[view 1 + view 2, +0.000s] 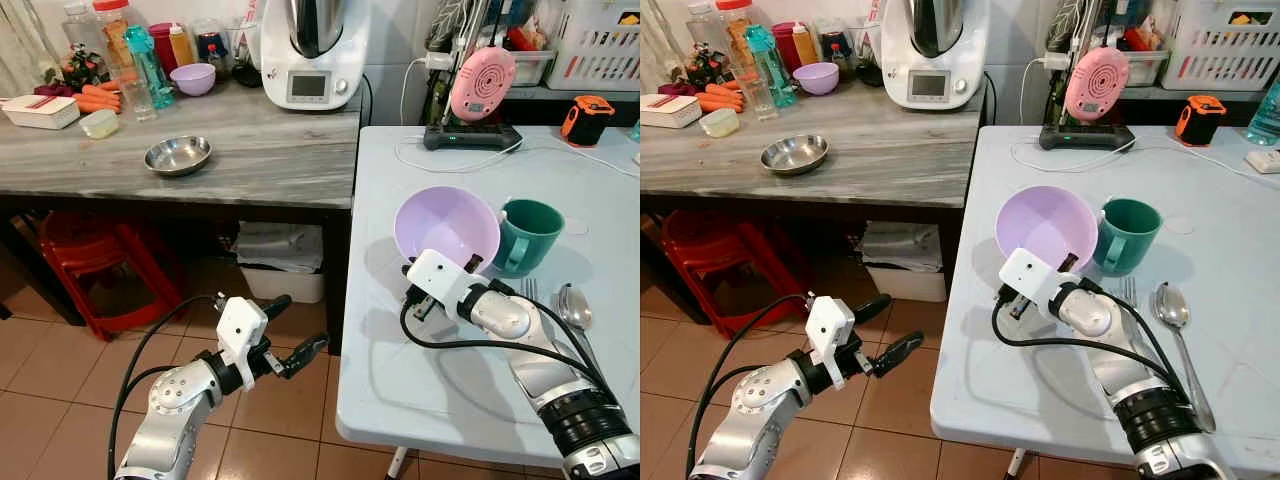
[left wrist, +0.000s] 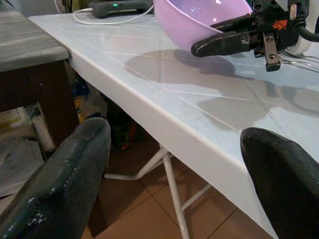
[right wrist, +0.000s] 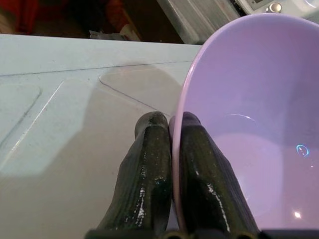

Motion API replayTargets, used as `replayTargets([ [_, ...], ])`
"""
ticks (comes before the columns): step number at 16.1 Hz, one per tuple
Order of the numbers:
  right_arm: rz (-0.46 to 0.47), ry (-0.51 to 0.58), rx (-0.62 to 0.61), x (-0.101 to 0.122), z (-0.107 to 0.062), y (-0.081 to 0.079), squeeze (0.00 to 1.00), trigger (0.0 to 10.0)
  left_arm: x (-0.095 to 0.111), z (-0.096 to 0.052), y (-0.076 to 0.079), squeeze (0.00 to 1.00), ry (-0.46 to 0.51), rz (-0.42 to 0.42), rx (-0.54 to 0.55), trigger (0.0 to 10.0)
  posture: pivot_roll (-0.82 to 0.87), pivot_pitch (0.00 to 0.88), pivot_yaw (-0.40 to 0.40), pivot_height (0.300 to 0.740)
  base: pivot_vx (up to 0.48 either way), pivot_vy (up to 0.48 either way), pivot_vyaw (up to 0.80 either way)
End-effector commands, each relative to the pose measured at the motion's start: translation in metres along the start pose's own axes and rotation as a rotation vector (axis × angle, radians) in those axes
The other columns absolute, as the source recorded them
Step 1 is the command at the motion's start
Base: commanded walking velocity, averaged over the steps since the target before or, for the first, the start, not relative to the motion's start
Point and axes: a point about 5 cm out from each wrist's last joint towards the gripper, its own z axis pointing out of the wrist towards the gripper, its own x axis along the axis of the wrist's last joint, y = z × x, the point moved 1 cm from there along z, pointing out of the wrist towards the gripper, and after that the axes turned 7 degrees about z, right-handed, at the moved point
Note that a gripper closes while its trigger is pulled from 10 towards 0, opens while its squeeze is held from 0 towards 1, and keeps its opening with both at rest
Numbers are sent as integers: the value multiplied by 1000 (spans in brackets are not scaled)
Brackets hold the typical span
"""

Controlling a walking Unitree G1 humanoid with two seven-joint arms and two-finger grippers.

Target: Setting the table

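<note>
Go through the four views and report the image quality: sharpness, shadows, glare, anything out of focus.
Left eye view: sharp, evenly lit; the lilac bowl and right gripper cast soft shadows on the white table. Right eye view: the same. Left wrist view: the left gripper's fingers are close and sharp, the table beyond crisp. Right wrist view: small glints inside the bowl; fingers glossy, sharp.

Glossy plastic bowl [image 3: 249,124], smooth white table [image 1: 450,390]

A lilac plastic bowl [image 1: 446,226] is held tilted by the right gripper just above the pale blue folding table [image 1: 600,200], just left of a teal ceramic mug [image 1: 528,233]. A metal spoon [image 1: 574,306] and fork [image 1: 530,289] are lying nearer the robot, right of the bowl.
</note>
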Motion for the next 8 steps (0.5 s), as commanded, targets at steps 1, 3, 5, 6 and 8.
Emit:
replayTargets([
  [1,1,31,-12,7,2,2,0,0,2,0,-4,0,-4,25,3,10000,-72,0,75,740,0,0,0],
  [3,2,57,-27,12,2,2,0,0,1,-1,-4,0,-4,25,3,10000,-72,0,75,740,0,0,0],
  [5,64,176,-103,31,-1,2,0,0,1,-2,-7,0,15,3,49,10000,-73,0,75,740,0,0,0],
  [6,113,236,-150,40,-3,1,0,0,0,-2,-15,0,8,-2,124,10000,-73,0,75,740,0,0,0],
  [8,248,316,-259,53,-9,-3,0,2627,0,-1,-37,0,-27,-16,311,10000,-73,0,74,740,0,0,0],
])
